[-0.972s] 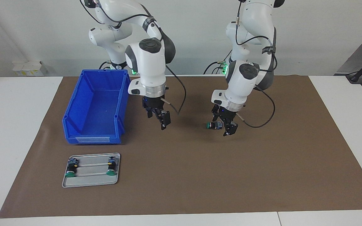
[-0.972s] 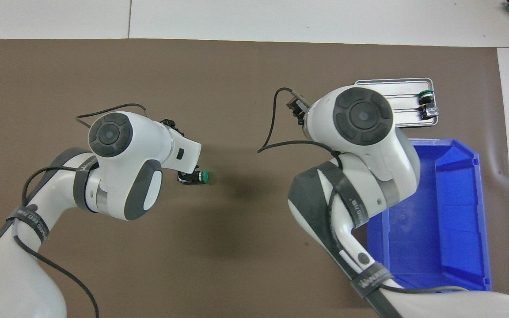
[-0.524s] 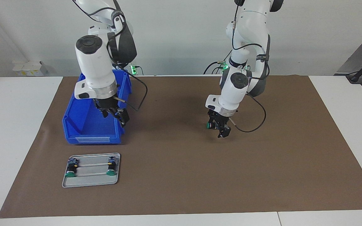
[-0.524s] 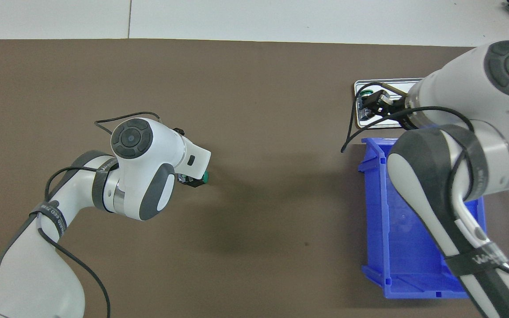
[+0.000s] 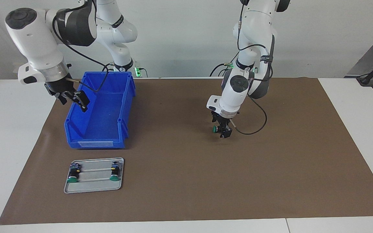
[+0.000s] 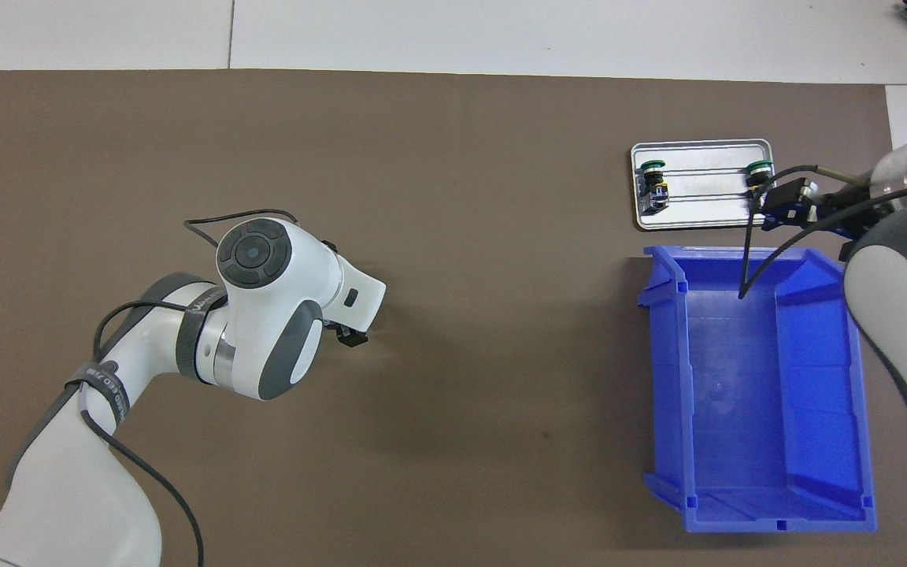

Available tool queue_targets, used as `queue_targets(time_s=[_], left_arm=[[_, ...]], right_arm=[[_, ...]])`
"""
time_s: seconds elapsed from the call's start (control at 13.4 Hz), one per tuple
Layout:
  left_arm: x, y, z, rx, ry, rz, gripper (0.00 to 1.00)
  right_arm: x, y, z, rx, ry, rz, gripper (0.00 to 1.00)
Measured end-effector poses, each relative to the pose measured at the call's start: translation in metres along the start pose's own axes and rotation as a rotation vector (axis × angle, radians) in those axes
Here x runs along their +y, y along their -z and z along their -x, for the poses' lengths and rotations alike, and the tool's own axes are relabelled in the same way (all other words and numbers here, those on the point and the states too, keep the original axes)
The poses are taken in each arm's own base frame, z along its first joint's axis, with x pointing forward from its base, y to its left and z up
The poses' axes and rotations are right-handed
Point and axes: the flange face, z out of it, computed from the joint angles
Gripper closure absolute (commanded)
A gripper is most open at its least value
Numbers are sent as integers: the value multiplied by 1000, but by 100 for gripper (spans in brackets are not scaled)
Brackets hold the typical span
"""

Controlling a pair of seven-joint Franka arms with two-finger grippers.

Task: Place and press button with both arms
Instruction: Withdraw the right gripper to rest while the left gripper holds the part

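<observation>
Three green-capped buttons are in view. Two lie on the metal tray (image 5: 93,187), one button (image 5: 73,176) at each end of it, the other (image 5: 115,174) toward the middle of the desk (image 5: 351,106). The tray sits on the brown mat (image 5: 186,181), farther from the robots than the single blue bin (image 5: 99,110).

The third button (image 5: 216,129) is between the open fingers of the left gripper (image 5: 222,128), low over the middle of the mat, its green cap pointing toward the right arm's end; whether it touches the mat is hard to tell from here.

The right gripper (image 5: 71,97) hangs in the air over the bin's outer rim, fingers spread, holding nothing.
</observation>
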Motion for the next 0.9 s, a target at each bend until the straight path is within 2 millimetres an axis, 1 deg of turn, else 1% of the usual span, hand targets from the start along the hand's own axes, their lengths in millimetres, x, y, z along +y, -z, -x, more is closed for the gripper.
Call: queue_targets(time_s=[0.22, 0.37, 0.45, 0.52, 0.67, 0.75, 0.9], left_arm=[[2, -2, 2, -16, -26, 20, 0], [3, -3, 3, -22, -30, 27, 1], [5, -6, 5, -27, -36, 33, 1], [8, -10, 8, -33, -44, 39, 1], [10, -16, 12, -27, -52, 28, 3], [10, -18, 13, -16, -52, 11, 6], [12, -24, 15, -6, -54, -5, 14]], right_arm=[[-3, 42, 23, -13, 122, 0, 0], [1, 62, 33, -22, 148, 1, 0], [1, 67, 35, -21, 153, 0, 0], [0, 68, 36, -21, 157, 0, 0], [-5, 61, 37, -33, 166, 3, 0], [-10, 56, 39, -37, 176, 5, 0], [-20, 52, 42, -36, 199, 14, 0]])
